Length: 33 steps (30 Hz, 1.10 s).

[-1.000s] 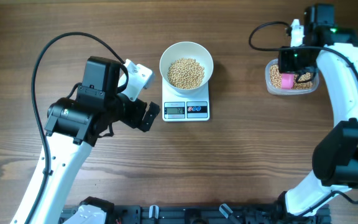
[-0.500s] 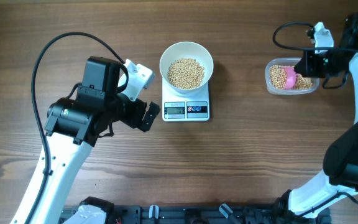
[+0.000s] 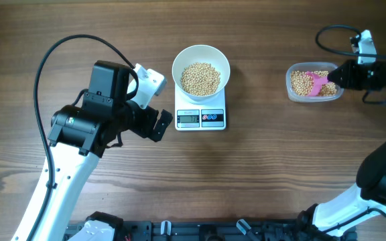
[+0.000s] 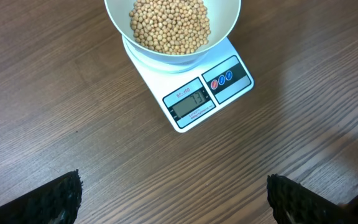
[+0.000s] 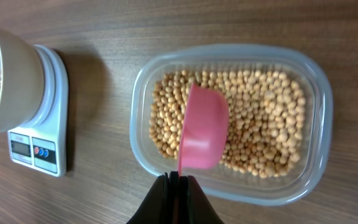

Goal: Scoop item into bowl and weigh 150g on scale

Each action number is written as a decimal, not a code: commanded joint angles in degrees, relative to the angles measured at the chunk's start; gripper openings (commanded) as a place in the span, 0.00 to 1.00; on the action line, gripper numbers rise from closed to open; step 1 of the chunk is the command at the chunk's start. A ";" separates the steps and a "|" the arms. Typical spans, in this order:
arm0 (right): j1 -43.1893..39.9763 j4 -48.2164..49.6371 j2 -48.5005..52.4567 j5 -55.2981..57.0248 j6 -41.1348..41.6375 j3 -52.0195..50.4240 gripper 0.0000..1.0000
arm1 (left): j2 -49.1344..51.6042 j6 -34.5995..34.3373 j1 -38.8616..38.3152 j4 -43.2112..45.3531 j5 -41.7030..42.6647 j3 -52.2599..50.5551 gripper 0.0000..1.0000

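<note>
The white bowl [image 3: 201, 69] [image 4: 173, 30] sits on the white scale [image 3: 201, 118] [image 4: 194, 93] and holds a heap of tan beans [image 3: 200, 78] [image 4: 169, 25]. More beans [image 5: 260, 124] fill a clear plastic tub [image 3: 314, 83] [image 5: 229, 124] at the far right. My right gripper [image 3: 342, 75] [image 5: 178, 180] is shut on the handle of a pink scoop [image 3: 315, 83] [image 5: 202, 135], whose cup hangs over the tub's beans, turned on its side. My left gripper [image 3: 159, 125] [image 4: 173, 199] stands open just left of the scale, with bare table between its fingers.
The left arm's black body [image 3: 89, 120] occupies the left part of the wooden table [image 3: 260, 167]. The right arm [image 3: 380, 174] runs down the right edge. A black rail [image 3: 193, 231] lines the front edge.
My right gripper has swung rightward off the tub to its right side, and the pink scoop now lies over the beans at an angle. The left arm, bowl and scale have not moved.
</note>
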 commanded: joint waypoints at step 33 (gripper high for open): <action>-15.10 4.33 0.17 -33.14 -1.11 -4.70 0.04 | -0.11 0.94 0.31 0.00 0.31 0.63 1.00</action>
